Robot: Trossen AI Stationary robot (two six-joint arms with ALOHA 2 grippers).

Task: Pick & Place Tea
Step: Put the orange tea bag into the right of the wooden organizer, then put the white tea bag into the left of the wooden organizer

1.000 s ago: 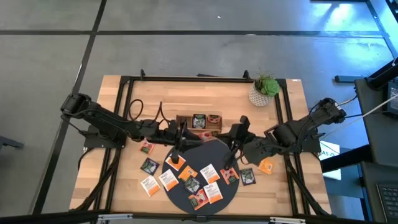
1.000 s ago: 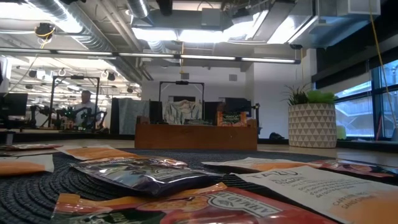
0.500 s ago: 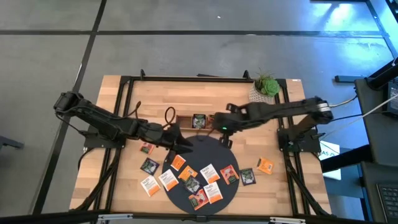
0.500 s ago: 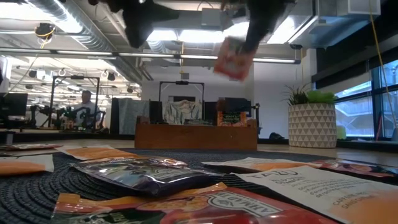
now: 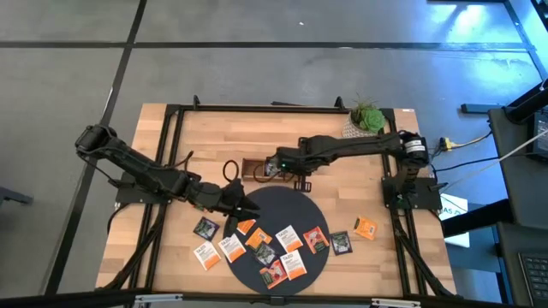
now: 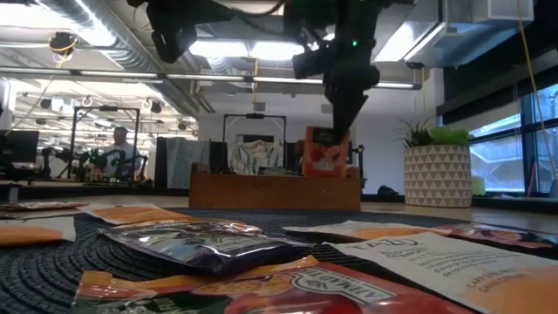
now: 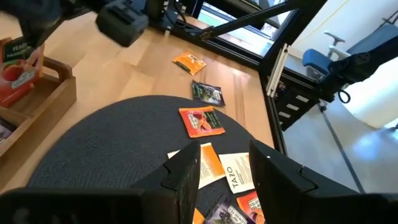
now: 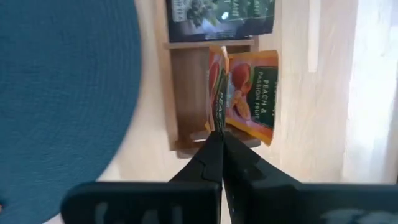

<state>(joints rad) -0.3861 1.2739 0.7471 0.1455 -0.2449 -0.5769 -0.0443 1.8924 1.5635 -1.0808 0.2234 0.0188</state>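
My right gripper [image 5: 274,167] is shut on an orange-red tea sachet [image 6: 324,153], which hangs over the right-end compartment of the brown wooden tray [image 5: 250,168]. The right wrist view shows that sachet edge-on [image 8: 218,87]. An orange face [image 8: 252,87] shows beside it in that compartment; whether this is a second sachet I cannot tell. A dark green sachet [image 8: 221,12] lies in the middle compartment. My left gripper [image 7: 225,168] stands open, holding nothing, above the left part of the dark round mat [image 5: 295,205]. Several sachets [image 5: 287,239] lie flat on the mat. My right gripper pinches the sachet's top edge [image 8: 217,127] between its two fingers, which point steeply down from above. The sachet hangs upright below the fingertips [image 6: 336,131]. Its lower end is level with the tray's rim [image 6: 261,190]; whether it touches the tray cannot be told.
A potted plant [image 5: 366,121] stands at the far right corner. More sachets lie on the bare wood beside the mat, to the right [image 5: 366,228] and to the left [image 5: 205,228]. A black frame rail [image 5: 171,154] runs around the table.
My right gripper has carried the orange-red sachet from over the mat's right side toward the far edge, then down over the tray, where the sachet now hangs lower. My left gripper has tipped up toward level above the mat's left part.
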